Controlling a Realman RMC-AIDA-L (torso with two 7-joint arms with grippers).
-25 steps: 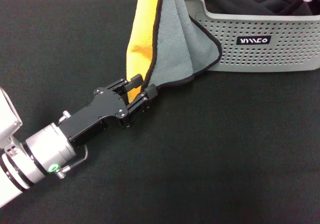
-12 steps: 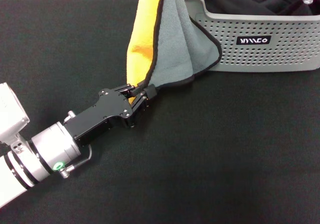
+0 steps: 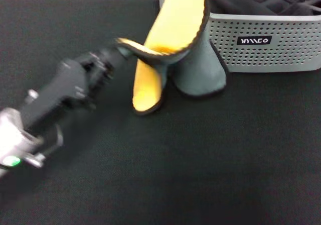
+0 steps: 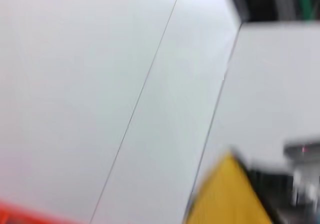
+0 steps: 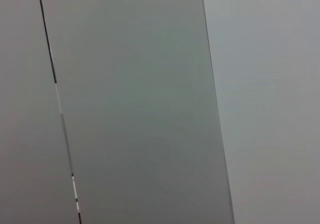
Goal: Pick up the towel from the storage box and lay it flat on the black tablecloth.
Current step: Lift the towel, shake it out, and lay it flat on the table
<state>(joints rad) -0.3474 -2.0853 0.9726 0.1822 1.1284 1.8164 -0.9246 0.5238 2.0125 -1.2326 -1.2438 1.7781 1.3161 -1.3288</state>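
so, operator, your scene by parts:
left gripper point(image 3: 116, 55): it sits left of centre over the black tablecloth, motion-blurred; its tip meets a corner of the towel, and it looks pinched on that corner, though you cannot see the fingers clearly.
left arm: it runs from the near-left edge up toward the towel, silver wrist ring nearest you.
towel point(image 3: 173, 31): you see it stretched from the storage box's left end out toward the gripper, yellow-orange face up and toward you, black border along the edge; one yellow fold point(image 3: 146, 89) hangs down to touch the cloth, and a grey fold point(image 3: 200, 72) drops beside it, just in front of the box's left corner.
towel in left wrist view: a yellow corner point(image 4: 227, 194) shows against pale wall panels.
storage box point(image 3: 271, 44): far right, dotted grey side facing you, black logo label on it, dark clothing point(image 3: 261, 1) piled inside.
black tablecloth point(image 3: 200, 159): it covers the whole table under everything.
right gripper: not visible to you; its wrist view shows only grey panels.
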